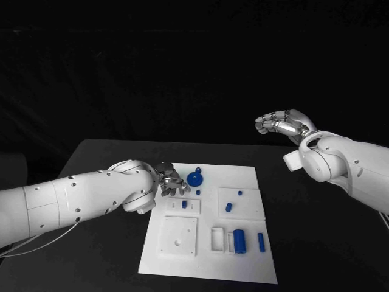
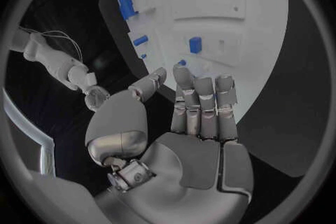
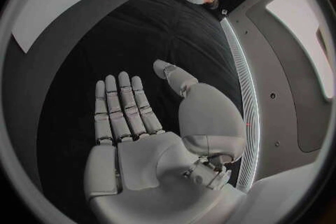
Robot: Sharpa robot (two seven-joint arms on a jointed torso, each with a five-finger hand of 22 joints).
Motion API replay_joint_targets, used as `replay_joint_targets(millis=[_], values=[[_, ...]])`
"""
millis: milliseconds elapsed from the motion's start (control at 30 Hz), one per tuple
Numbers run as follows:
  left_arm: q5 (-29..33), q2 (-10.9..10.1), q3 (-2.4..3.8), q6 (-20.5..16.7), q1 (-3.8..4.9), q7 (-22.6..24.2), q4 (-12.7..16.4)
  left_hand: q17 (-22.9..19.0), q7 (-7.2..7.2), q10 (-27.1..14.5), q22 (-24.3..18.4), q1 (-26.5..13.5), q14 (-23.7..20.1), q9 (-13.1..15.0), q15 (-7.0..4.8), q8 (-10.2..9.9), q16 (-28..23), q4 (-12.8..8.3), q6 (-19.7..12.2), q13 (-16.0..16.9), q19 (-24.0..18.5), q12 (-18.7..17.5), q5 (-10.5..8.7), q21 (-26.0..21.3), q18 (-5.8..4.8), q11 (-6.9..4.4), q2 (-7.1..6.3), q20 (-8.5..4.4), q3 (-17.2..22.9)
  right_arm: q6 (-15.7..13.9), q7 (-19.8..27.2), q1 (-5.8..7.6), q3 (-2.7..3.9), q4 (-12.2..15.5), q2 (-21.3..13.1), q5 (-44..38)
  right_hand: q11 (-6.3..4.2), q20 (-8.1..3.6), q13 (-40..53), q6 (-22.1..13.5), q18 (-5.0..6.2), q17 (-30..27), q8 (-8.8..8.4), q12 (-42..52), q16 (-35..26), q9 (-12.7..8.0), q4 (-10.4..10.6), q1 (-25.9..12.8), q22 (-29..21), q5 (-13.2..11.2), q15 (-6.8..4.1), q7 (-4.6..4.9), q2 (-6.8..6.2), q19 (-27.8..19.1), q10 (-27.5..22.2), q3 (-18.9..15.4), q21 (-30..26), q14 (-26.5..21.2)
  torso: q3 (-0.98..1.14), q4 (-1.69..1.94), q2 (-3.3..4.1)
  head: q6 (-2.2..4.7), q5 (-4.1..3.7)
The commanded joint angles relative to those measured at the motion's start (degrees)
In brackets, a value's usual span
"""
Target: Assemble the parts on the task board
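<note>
Nearest me on the task board (image 1: pixel 247 267) stand one tall blue cylinder (image 1: pixel 239 240) in a white holder and one slim blue bar (image 1: pixel 261 241) just beside it, with a square white plate (image 1: pixel 179 235) to their left. Farther up I count one small blue block (image 1: pixel 185 204), one short blue peg (image 1: pixel 228 207) and two tiny blue studs, then one round blue disc (image 1: pixel 194 179) near the board's far edge. My left hand (image 1: pixel 169 180) hovers just beside that disc with fingers apart and nothing in it, while my right hand (image 1: pixel 282 124) hangs well off the board, raised beyond the table's far right, also empty with its fingers apart.
</note>
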Motion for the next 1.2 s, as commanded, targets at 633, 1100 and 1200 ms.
replay_joint_targets(millis=[633, 1100, 1200], values=[[-4.0, 7.6, 0.14, 10.2, 5.01, 3.0, -16.1, -3.7, 3.27, -4.9, -2.1, -2.3, -4.0, -4.5, 3.88, -4.5, -6.0, 0.6, -7.4, -3.2, -3.9, -6.5, -0.14, -5.3, -1.09, 3.18, -2.01, -3.15, -8.5, 1.2, 0.2, -0.02, 0.03, -0.5, 0.4, 0.0, 0.04, -0.02, -0.1, 0.4, -0.81, -0.3, 0.23, -0.2, 0.3, -0.1, -0.1, -0.1, 0.2, 0.3, 0.17, 0.73, 0.38, -0.4, 0.5, -0.5, -0.5, -0.3, -0.04, -0.10, 0.10, 1.06, 0.22], [-8.1, 12.2, 0.07, 12.2, 4.87, 2.8, -24.5, -3.6, 3.11, -4.9, -1.9, -2.8, -4.3, -5.1, 4.14, -4.0, -5.8, 1.3, -7.0, -3.1, -4.3, -6.6, -0.07, -5.7, -0.67, 3.06, 1.99, -2.75, -10.7, 1.2, 0.2, -0.02, 0.03, -0.5, 0.6, 0.0, 0.01, -0.03, -0.1, 0.5, -0.80, -0.4, 0.26, -0.1, 0.3, -0.2, -0.1, -0.1, 0.3, 0.6, 0.18, 0.70, 0.47, -0.4, 0.6, -0.5, -0.6, -0.3, -0.12, -0.09, 0.12, 1.17, 0.12], [-8.1, 13.1, 0.05, 12.9, 4.53, 2.8, -26.2, -3.6, 3.01, -4.9, -1.7, -2.2, -4.3, -5.1, 4.11, -3.7, -5.7, 0.7, -6.9, -3.0, -4.4, -6.6, 0.04, -5.8, -0.60, 2.96, 2.95, -2.76, -10.9, 1.2, 0.2, -0.02, 0.03, -0.5, 0.6, 0.0, 0.01, -0.03, -0.1, 0.5, -0.80, -0.5, 0.26, -0.1, 0.3, -0.2, -0.1, -0.1, 0.3, 0.7, 0.19, 0.69, 0.48, -0.4, 0.6, -0.5, -0.7, -0.3, -0.10, -0.07, 0.10, 1.18, 0.08]])
